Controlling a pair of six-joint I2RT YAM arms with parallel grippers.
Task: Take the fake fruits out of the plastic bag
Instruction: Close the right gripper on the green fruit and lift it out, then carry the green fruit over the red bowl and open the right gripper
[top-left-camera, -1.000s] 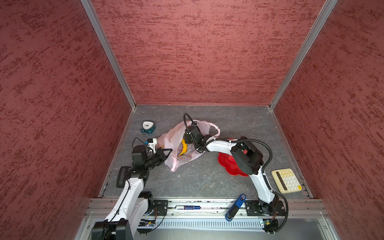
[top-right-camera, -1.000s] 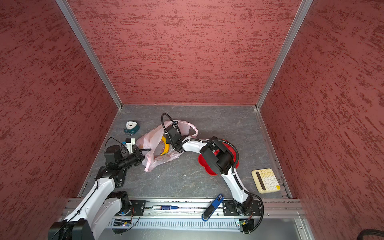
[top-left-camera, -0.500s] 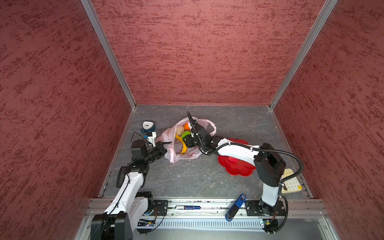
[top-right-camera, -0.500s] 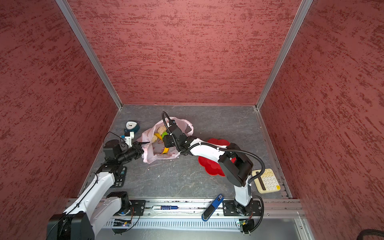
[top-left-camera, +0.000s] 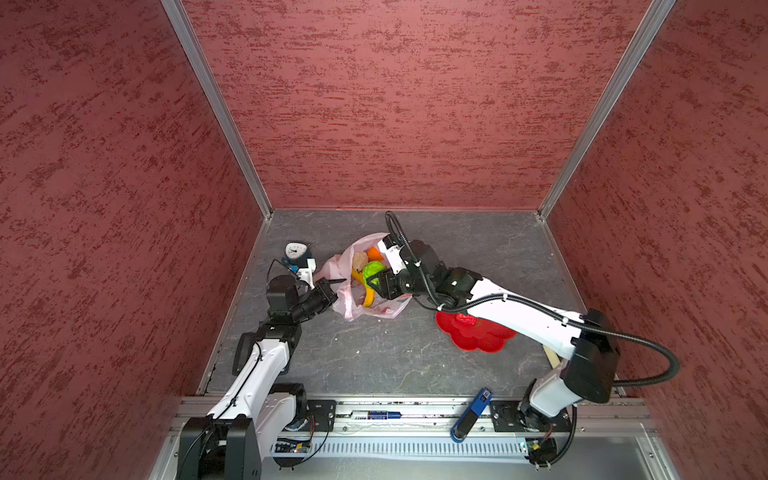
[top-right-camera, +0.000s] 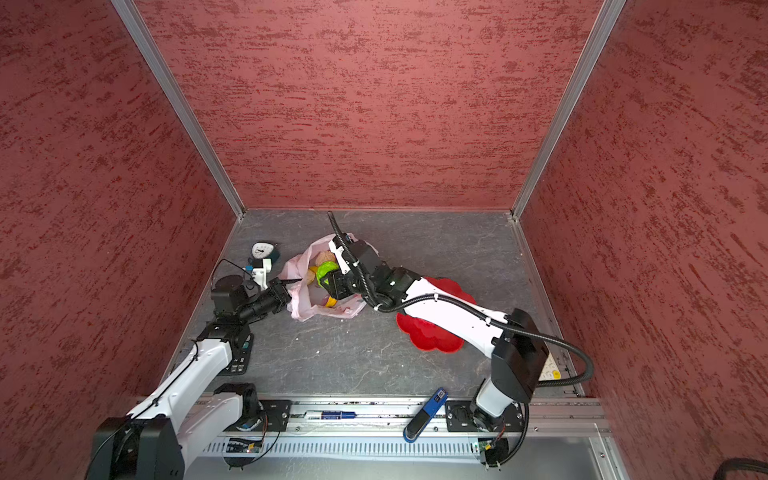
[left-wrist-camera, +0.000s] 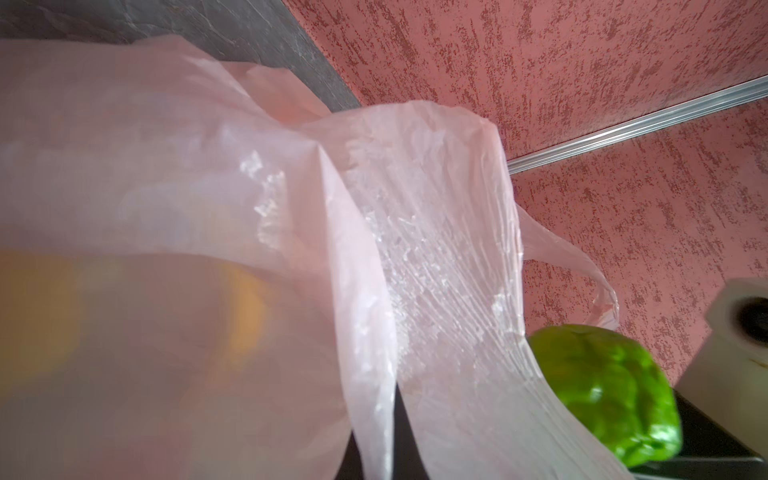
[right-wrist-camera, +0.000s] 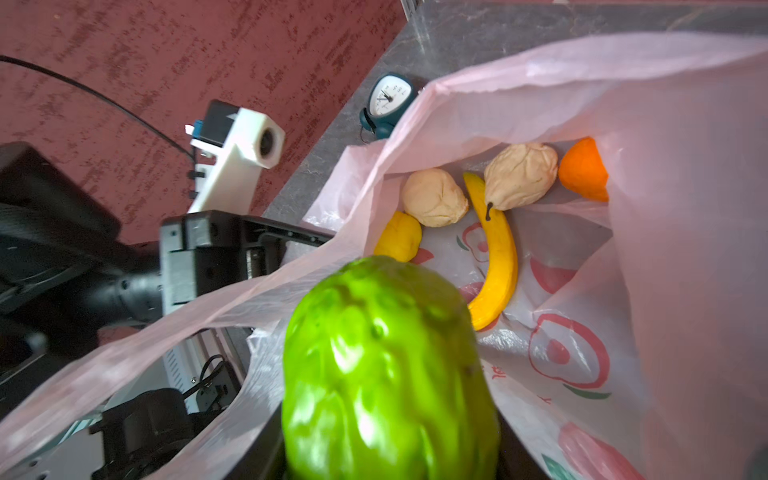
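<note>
Nothing legible: numerals on the clock (right-wrist-camera: 388, 97) and red lettering on the plastic bag (right-wrist-camera: 673, 187) are blurred.

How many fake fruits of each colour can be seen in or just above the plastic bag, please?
Green: 1, bumpy fruit
Cream: 2, rounder lump, pear-shaped lump
Yellow: 2, banana, lemon
Orange: 1, the orange
Total: 6
</note>
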